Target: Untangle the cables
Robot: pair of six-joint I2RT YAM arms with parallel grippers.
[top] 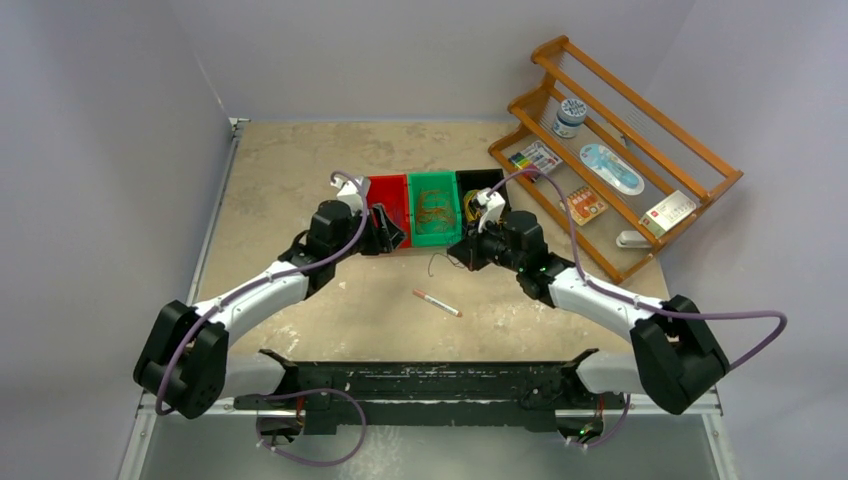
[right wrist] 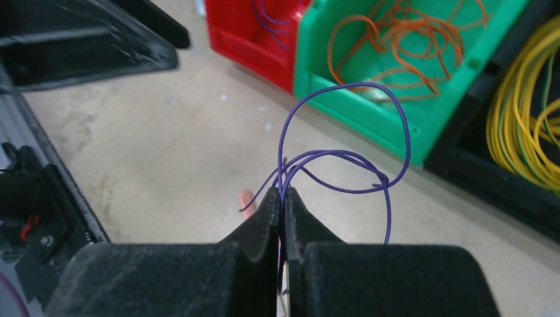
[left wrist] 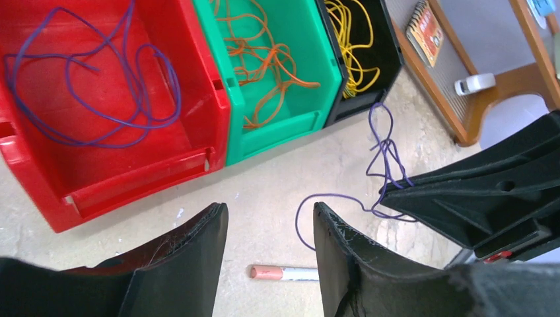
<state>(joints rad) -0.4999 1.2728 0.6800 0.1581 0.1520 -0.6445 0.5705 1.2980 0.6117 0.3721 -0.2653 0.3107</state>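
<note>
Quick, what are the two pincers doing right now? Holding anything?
Left pincer: open, holding nothing.
Right pincer: shut on the purple cable.

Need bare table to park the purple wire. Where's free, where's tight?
Free: table behind and left of the red bin, up to the wall; also the strip between the marker and the base bar. Tight: before the green bin, where left gripper, right gripper and purple wire meet; also beside the rack.

Arms (top: 255, 293) white w/ black joints, lilac hoses (top: 745, 340) alongside; fingers (left wrist: 178, 271) matte black (scuffed, wedge-shaped).
</note>
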